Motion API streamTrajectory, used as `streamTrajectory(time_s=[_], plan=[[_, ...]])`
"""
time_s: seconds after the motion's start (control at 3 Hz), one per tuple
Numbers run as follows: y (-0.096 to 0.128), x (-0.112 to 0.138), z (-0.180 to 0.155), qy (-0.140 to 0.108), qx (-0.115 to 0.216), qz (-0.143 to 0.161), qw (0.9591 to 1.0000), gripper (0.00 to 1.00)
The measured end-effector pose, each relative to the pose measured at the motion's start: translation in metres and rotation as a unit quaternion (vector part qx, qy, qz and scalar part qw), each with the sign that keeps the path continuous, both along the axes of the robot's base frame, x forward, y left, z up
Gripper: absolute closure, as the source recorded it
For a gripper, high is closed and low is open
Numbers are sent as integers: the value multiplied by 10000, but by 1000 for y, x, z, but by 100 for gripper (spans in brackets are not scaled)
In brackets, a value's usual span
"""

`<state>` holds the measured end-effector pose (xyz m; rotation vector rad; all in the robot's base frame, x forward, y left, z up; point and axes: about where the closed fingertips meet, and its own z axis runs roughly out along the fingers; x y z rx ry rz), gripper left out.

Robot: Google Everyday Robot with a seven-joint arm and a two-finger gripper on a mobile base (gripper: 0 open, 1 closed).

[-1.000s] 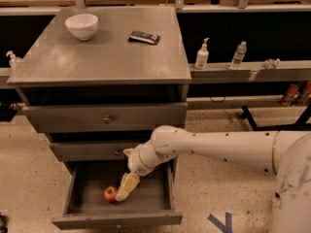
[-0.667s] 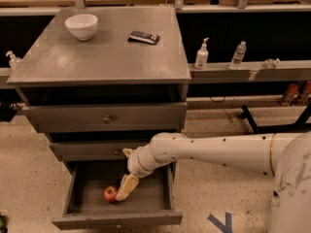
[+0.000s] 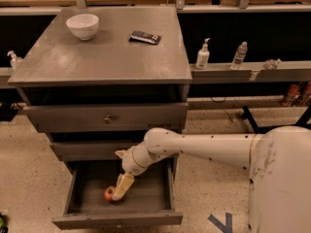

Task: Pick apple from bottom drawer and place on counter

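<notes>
The gripper [image 3: 121, 187] touches the apple [image 3: 109, 194] in the bottom drawer [image 3: 146, 219]; it's open, not clenched. Centre it over the apple before lifting.

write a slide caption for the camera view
Gripper down in the open bottom drawer, at the apple, below the counter.

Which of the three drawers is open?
The bottom drawer: it is pulled out, with the apple inside and the gripper beside it. The top drawer and middle drawer are closed.
</notes>
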<state>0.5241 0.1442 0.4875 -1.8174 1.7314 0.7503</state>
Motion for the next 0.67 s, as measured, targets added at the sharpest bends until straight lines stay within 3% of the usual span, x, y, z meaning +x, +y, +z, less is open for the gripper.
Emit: streamTrajectory(time_s=[0.33,0.67], plan=[[2,26,-62,-562,870,-297,9942,0],[-11,50,-118,-1064,1535,-814,9790,0]])
